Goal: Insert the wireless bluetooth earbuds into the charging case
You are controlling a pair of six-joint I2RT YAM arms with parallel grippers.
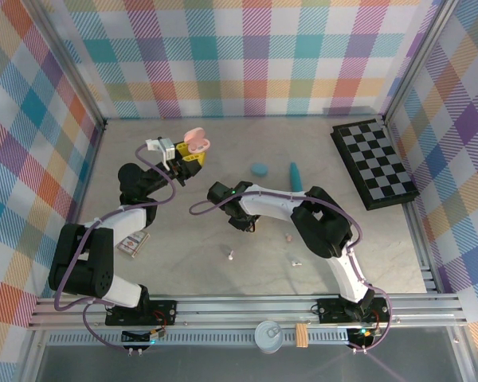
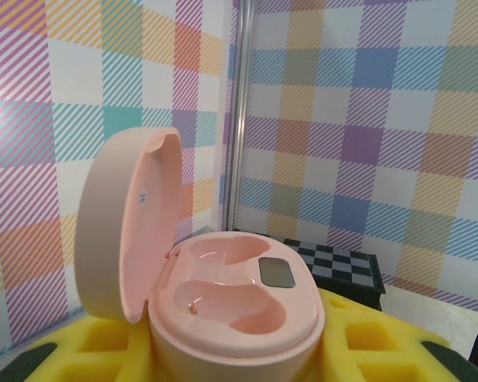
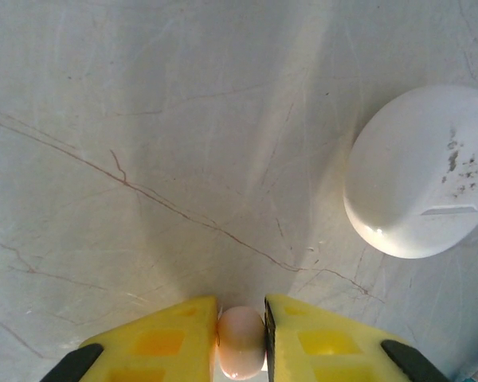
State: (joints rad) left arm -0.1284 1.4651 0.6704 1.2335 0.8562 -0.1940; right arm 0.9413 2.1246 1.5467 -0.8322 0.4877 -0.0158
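A pale pink charging case (image 2: 231,294) stands open with its lid (image 2: 127,231) swung up on the left and both wells bare. My left gripper (image 2: 239,354) is shut on the case's base, with yellow fingers (image 2: 366,342) on either side. From above, that gripper (image 1: 185,155) holds the case (image 1: 196,142) at the back left. My right gripper (image 3: 240,338) is down at the table, shut on a pale pink earbud (image 3: 240,344). In the top view it (image 1: 244,224) sits mid-table. Three more earbuds lie loose (image 1: 231,255) (image 1: 295,261) (image 1: 287,236).
A white oval case (image 3: 422,171) lies closed just ahead and right of the right gripper. A light blue case (image 1: 260,169) and a teal stick (image 1: 295,177) lie behind the right arm. A chessboard (image 1: 374,163) is at the back right, a small card (image 1: 133,243) by the left arm.
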